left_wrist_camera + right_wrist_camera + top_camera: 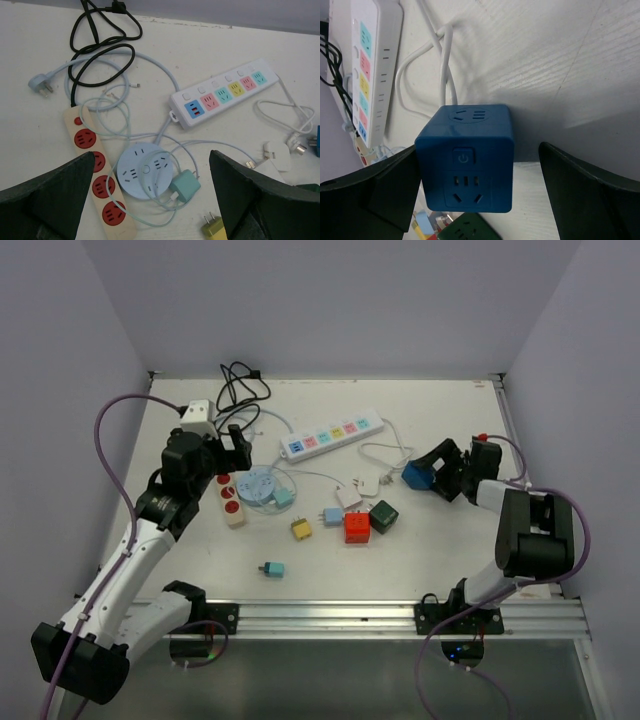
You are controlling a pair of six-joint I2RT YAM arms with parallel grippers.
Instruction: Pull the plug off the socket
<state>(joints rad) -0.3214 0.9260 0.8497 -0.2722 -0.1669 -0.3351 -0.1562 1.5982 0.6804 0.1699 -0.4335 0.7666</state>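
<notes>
Mint-green plug [185, 184] rests against the round blue socket [142, 172] below your wide-open left gripper [151, 155]; your right gripper [479, 146] loosely straddles a blue cube socket [465, 165].

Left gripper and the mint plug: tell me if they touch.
Apart. The left wrist view shows the mint plug between the fingers of the open left gripper, a gap to each.
</notes>
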